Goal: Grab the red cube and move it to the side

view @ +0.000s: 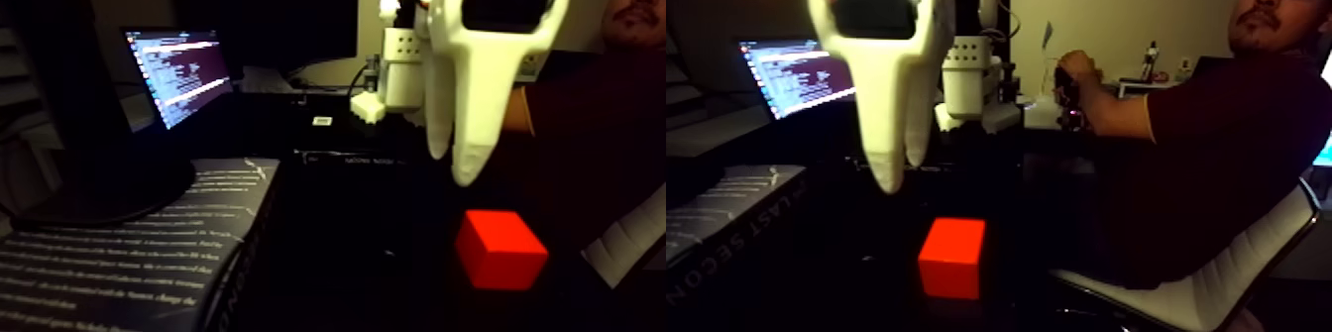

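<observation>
While the white plastic fingers hang nearly closed and empty above the small bright red-orange cube, the approach step needs opening, then descent.

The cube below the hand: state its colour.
Bright red-orange, plain; the cube shows clearly in the fixed view.

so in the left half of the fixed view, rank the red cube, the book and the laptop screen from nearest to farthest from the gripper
1. red cube, on the dark table just below the white gripper
2. book, lying at lower left
3. laptop screen, lit, farther left and back

The gripper's jaws look nearly together, holding nothing.
</observation>
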{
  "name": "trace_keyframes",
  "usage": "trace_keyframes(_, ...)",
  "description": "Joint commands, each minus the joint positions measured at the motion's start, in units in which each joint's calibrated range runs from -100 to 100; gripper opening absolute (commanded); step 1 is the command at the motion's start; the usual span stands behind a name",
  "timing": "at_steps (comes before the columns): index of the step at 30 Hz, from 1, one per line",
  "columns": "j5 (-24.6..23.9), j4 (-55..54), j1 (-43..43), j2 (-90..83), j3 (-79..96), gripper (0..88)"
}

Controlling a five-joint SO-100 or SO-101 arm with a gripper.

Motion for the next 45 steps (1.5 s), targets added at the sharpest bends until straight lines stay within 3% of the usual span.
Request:
trace_keyframes(1, -0.17, -0.84, 0.37, 0.48, -1.34, 24.3)
trace_keyframes(8, -1.25, -0.34, 1.12, 1.83, -1.34, 35.4)
trace_keyframes(17, -4.16, -0.68, 3.62, 4.43, -2.06, 35.4)
trace_keyframes(45, -3.08, -0.93, -0.21, 7.8, -3.51, 35.4)
